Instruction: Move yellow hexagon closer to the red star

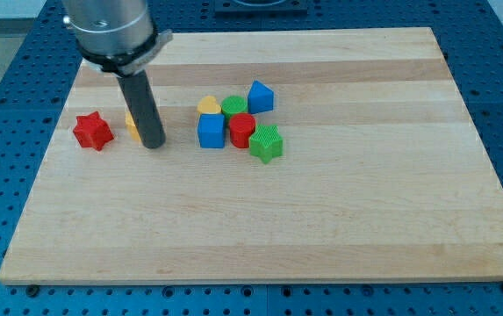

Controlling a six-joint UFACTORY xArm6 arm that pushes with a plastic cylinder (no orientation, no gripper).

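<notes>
My tip half-hides the yellow hexagon beside it.

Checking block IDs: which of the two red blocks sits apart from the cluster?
The red star, alone near the view's left edge. The other red block is packed into the cluster among blue and green blocks. My tip is right of the star.

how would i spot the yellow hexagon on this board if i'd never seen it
Start at the wooden board's left side, where the red star sits alone. Just to its right stands the dark rod, my tip touching the board. The yellow hexagon is the yellow sliver peeking from behind the rod, apart from the central cluster.
</notes>
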